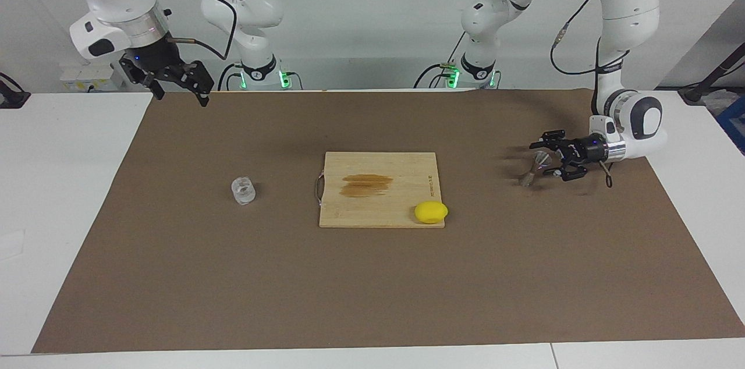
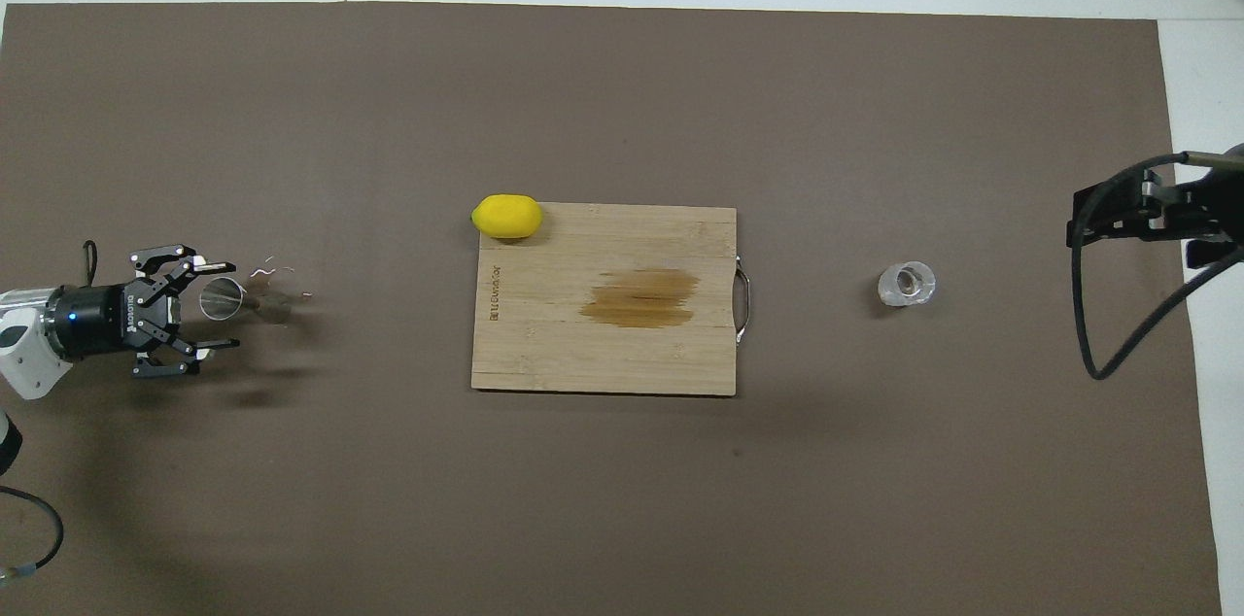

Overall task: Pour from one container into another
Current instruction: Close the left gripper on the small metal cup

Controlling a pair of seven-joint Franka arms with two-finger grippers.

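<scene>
your left gripper point(image 1: 546, 162) brackets the metal jigger point(image 1: 534, 168), jaws apart; light, slick, tippy, so pinch its waist. right gripper point(image 1: 177, 85) waits, wide.

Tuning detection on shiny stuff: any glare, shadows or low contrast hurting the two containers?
Facing view: the silvery hourglass metal jigger nearly blends into the brown mat, soft shadows around it; the clear squat glass cup looks pale and see-through. Overhead view: jigger shows as a bright rim with stray glints; glass cup reads clearer.
</scene>
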